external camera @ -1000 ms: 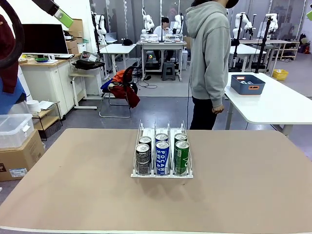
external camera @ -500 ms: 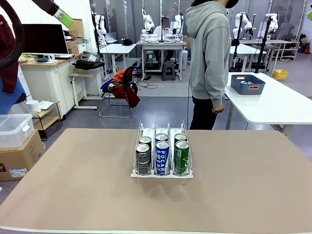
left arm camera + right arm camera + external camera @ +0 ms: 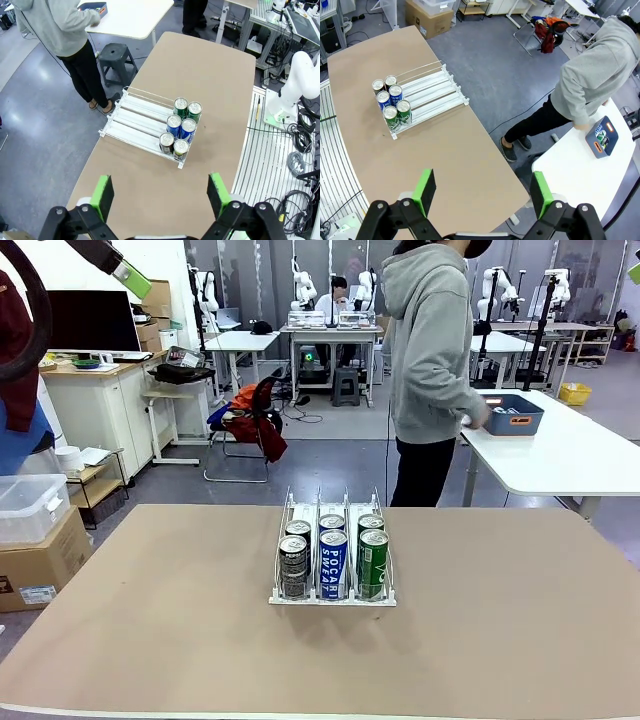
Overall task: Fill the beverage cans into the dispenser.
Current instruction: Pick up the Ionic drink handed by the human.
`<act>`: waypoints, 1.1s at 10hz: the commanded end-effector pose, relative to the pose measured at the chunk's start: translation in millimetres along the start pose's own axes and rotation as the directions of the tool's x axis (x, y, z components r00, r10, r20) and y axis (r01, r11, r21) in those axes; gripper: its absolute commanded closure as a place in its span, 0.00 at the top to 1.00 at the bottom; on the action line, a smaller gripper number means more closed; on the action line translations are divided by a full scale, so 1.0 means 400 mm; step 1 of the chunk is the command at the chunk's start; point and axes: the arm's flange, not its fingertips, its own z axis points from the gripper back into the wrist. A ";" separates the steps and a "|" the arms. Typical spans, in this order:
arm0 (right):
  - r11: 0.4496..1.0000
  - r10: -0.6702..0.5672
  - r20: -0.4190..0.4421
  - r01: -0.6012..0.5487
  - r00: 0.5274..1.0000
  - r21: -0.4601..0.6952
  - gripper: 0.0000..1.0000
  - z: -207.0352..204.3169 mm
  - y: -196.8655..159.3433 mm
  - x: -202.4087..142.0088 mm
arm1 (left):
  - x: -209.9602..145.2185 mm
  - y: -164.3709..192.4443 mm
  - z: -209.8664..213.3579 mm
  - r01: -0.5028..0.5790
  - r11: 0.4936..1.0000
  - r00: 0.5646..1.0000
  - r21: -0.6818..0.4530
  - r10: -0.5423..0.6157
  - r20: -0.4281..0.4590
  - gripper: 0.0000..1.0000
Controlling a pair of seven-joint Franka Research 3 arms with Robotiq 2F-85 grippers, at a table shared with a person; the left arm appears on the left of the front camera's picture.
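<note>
**Six cans racked at the robot's end, both grippers spread wide and empty**

Standing midway on the brown table (image 3: 150, 620): the dispenser (image 3: 352, 510), clear-walled, three lanes, white base. Loaded two deep in each lane, all upright, all crowded to the end nearest the robot: dark grey cans (image 3: 293, 565) in the robot's left lane, blue cans (image 3: 333, 562) with white lettering in the middle, green cans (image 3: 373, 562) in the right lane.

Seen from the left wrist, high over the table: left gripper (image 3: 160, 192), fingers far apart, nothing between the green pads, well above the rack and apart from it. Much the same from the right wrist: right gripper (image 3: 482, 192), splayed wide, gripping nothing, high near the table's right end.

Beyond the table's far edge, on the floor: a person (image 3: 430, 350) in a grey hoodie, turned sideways, one hand (image 3: 478, 418) stretched to the blue bin (image 3: 508, 412) on the white table (image 3: 570, 455). Too small to tell whether closed on anything.
</note>
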 end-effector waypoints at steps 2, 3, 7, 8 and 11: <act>1.000 0.004 0.004 -0.004 1.000 0.006 1.00 0.000 0.001 -0.002 | -0.005 -0.001 -0.001 0.002 1.000 1.000 -0.004 -0.001 0.020 1.00; 1.000 0.004 0.004 -0.004 1.000 0.006 1.00 0.000 0.001 -0.002 | -0.005 -0.001 -0.001 0.002 1.000 1.000 -0.004 -0.001 0.020 1.00; 1.000 0.004 0.004 -0.004 1.000 0.006 1.00 0.000 0.001 -0.002 | -0.005 -0.001 -0.001 0.002 1.000 1.000 -0.004 -0.001 0.020 1.00; 1.000 0.004 0.004 -0.004 1.000 0.006 1.00 0.000 0.001 -0.002 | -0.005 -0.001 -0.001 0.002 1.000 1.000 -0.004 -0.001 0.020 1.00; 1.000 0.004 0.004 -0.004 1.000 0.006 1.00 0.000 0.001 -0.002 | -0.005 -0.001 -0.001 0.002 1.000 1.000 -0.004 -0.001 0.020 1.00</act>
